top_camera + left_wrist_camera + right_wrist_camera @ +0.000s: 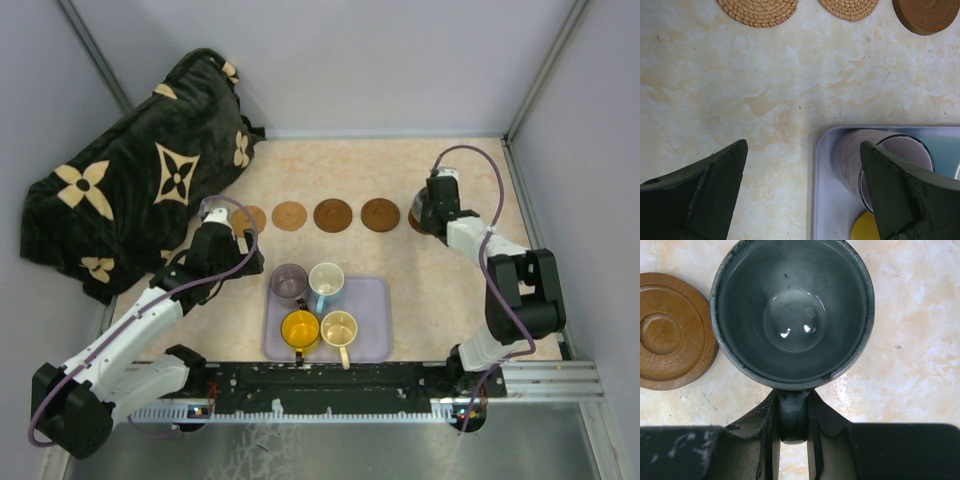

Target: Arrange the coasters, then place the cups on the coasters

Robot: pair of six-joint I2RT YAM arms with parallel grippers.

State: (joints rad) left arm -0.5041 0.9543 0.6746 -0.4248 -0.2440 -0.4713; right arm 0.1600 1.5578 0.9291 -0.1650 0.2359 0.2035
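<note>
White arms (130, 340), black joints (530, 290), purple cables (468, 148)

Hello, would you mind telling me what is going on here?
The right gripper pinches the handle of the dark grey-green cup at the right end of the coaster row, beside a dark brown coaster; whether the cup is set down cannot be told. The left gripper hangs open above the table at a corner of the lavender tray, close to the smoky purple cup. That cup, the white cup, the yellow-orange cup and the cream cup sit in the tray.
</note>
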